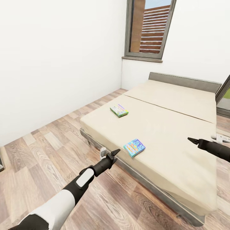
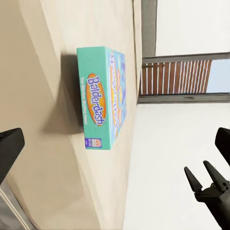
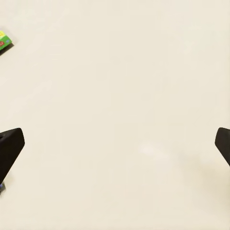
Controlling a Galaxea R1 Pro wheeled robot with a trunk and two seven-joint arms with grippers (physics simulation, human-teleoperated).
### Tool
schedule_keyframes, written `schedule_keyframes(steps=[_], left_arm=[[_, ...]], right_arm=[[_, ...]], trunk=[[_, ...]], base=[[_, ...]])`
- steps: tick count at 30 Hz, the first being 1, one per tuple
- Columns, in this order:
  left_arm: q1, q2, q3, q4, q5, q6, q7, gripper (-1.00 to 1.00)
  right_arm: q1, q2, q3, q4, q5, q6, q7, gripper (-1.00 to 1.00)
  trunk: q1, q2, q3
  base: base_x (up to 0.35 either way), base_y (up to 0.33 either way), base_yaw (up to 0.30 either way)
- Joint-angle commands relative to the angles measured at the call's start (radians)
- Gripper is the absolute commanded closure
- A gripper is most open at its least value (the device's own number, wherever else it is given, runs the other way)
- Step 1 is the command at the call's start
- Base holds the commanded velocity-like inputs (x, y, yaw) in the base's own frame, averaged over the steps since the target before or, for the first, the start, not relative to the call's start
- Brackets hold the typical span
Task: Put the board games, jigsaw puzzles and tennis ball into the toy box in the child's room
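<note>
Two board games lie flat on the bed (image 1: 179,134), both on its beige cover and well apart from each other.

Starting at the left of the head view, the left gripper (image 1: 114,153) hangs over the wood floor (image 1: 48,150) just outside the bed's foot edge. Its fingers are spread wide, with nothing between them. In the left wrist view the two dark fingertips (image 2: 9,148) sit far apart at opposite sides of the picture, and the teal board game (image 2: 101,98), with "Balderdash" printed along its side, lies ahead of them on the mattress, not touched.

That teal board game (image 1: 134,147) rests close to the bed's foot edge, just beyond the left gripper and a little to its right. Farther up the bed, nearer the corner by the white wall (image 1: 57,57), lies the green-edged board game (image 1: 119,110), well away from both grippers.

Behind the bed stands the low grey headboard (image 1: 183,81), and above it the window (image 1: 150,28) with slatted shutters.

At the right, the right gripper (image 1: 192,140) hovers above the mattress on the far side of the teal board game, well apart from it. The right wrist view shows its fingertips (image 3: 10,148) spread wide and empty over plain beige cover, with a corner of the green-edged board game (image 3: 4,42) just visible at the picture's border.
</note>
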Motion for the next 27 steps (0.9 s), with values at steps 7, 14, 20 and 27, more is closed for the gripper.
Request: schedule_keyframes(steps=[7,14,20,27], left_arm=[[-0.028,-0.002,0.002,0.043,0.013,0.006,-0.002,-1.00],[-0.040,-0.004,0.003,0.058,0.014,0.006,-0.002,-1.00],[-0.047,-0.006,0.004,0.066,0.014,0.005,-0.002,-1.00],[-0.052,-0.007,0.004,0.078,0.013,0.005,-0.002,-1.00]], right_arm=[[0.001,0.002,-0.001,-0.006,0.004,0.006,0.006,-1.00],[0.003,0.002,-0.001,-0.008,0.004,0.006,0.006,-1.00],[0.003,0.003,-0.001,-0.010,0.004,0.006,0.006,-1.00],[0.003,0.002,-0.001,-0.013,0.005,0.007,0.006,-1.00]], trunk=[[0.000,0.000,-0.001],[0.000,0.000,-0.001],[0.000,0.000,-0.001],[0.000,0.000,-0.001]], base=[[0.000,0.000,0.000],[0.000,0.000,0.000],[0.000,0.000,0.000],[0.000,0.000,-0.031]])
